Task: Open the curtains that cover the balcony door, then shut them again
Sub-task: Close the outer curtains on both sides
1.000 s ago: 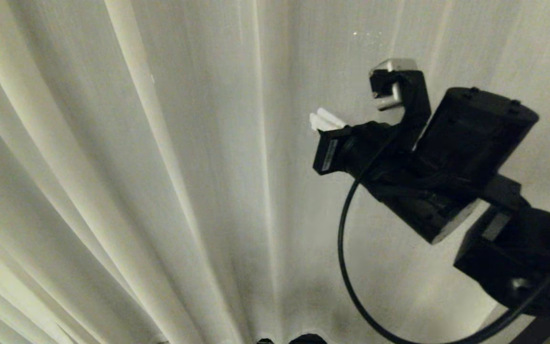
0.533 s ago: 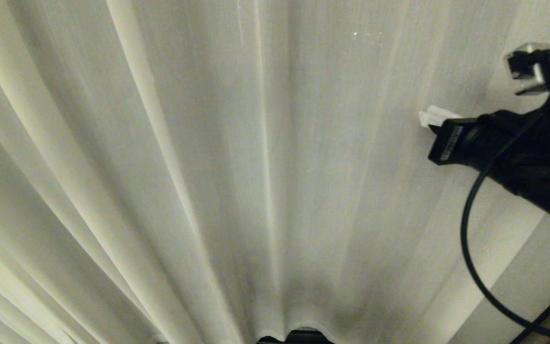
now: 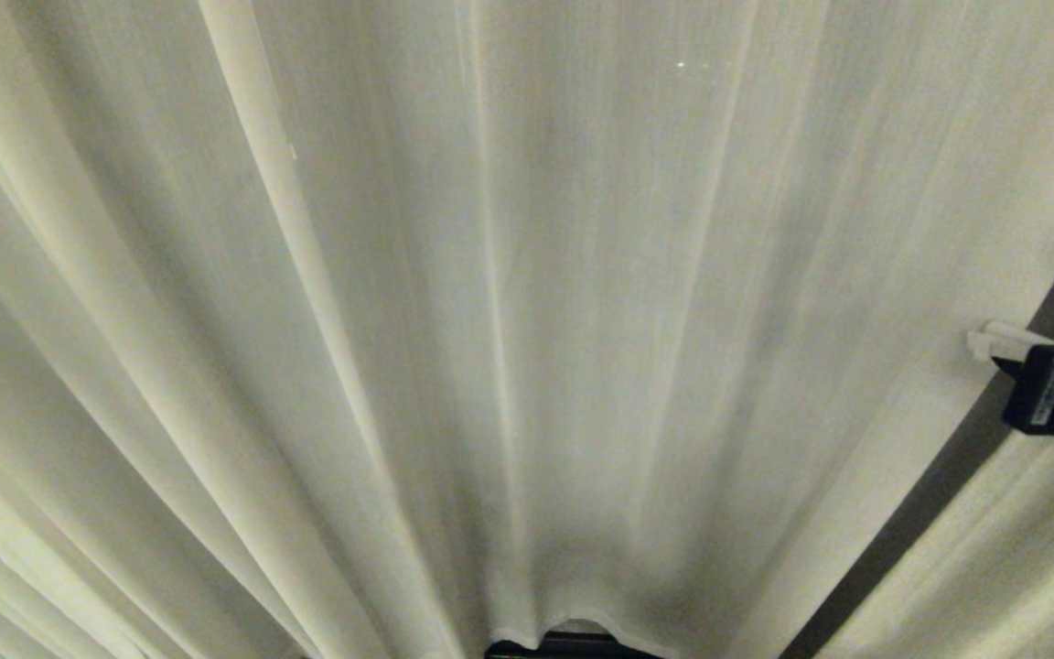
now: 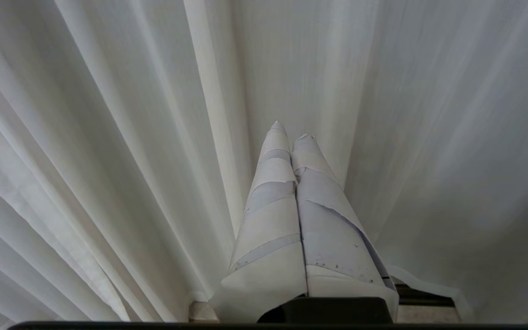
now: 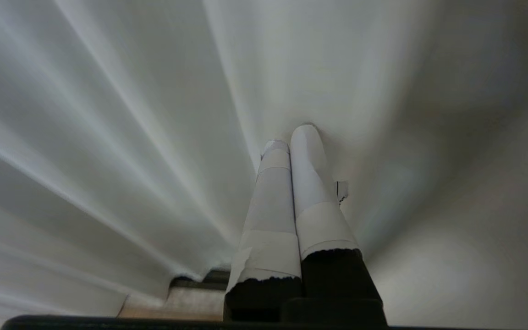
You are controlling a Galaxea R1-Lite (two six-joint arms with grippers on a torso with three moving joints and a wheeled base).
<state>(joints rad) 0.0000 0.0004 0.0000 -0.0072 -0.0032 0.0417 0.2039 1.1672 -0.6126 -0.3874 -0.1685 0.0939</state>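
Note:
Cream-white pleated curtains (image 3: 454, 302) fill the head view, hanging shut down to their hem. A second panel (image 3: 994, 549) hangs at the lower right, with a dark gap between the two. My right gripper (image 3: 980, 340) shows at the right edge, its white-taped fingers shut with nothing between them, tips by the main panel's right border. In the right wrist view the gripper (image 5: 291, 137) points at the curtains (image 5: 131, 114). The left gripper (image 4: 290, 133), also shut and empty, faces the curtains (image 4: 108, 137) in its own view. The balcony door is hidden behind the fabric.
A dark strip (image 3: 573, 648) of sill shows under the hem at the bottom centre. A pale floor strip (image 5: 177, 305) and dark track show below the hem in the right wrist view.
My right arm has swung from the middle right of the head view out to the right edge and lower. The curtain's right border and the dark gap have come into sight.

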